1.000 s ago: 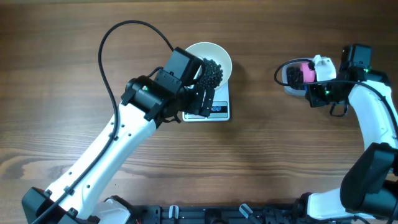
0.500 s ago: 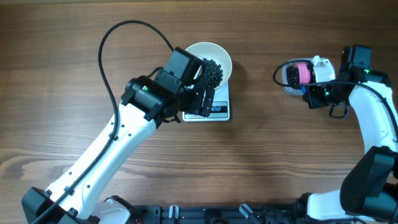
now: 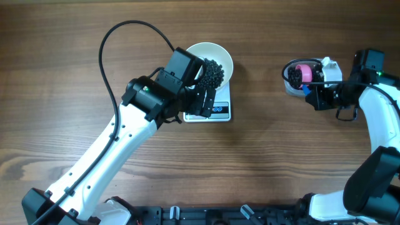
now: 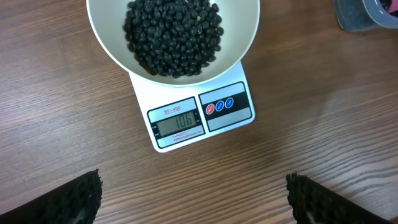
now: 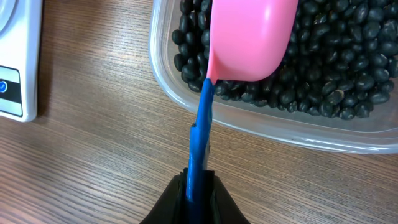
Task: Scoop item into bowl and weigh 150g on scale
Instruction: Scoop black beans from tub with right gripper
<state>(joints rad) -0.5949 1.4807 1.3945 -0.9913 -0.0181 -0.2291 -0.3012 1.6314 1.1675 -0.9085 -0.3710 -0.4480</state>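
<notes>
While left hand (image 4: 196,202) hangs spread beside bowl (image 4: 239,37), right hand (image 5: 200,183) pinches scoop handle (image 5: 201,130) above pellets (image 5: 336,62).

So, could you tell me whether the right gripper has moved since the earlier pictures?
Yes: in the overhead view the right gripper has shifted slightly rightward, farther from the scale.

LCD display (image 4: 180,122): I read 106 in dark digits, on the front of the scale (image 4: 239,78).
Model label (image 4: 173,110): I read SF-400 in small red print, just above the LCD display.
Buttons (image 4: 222,106): the markings are too small for me to read.
</notes>
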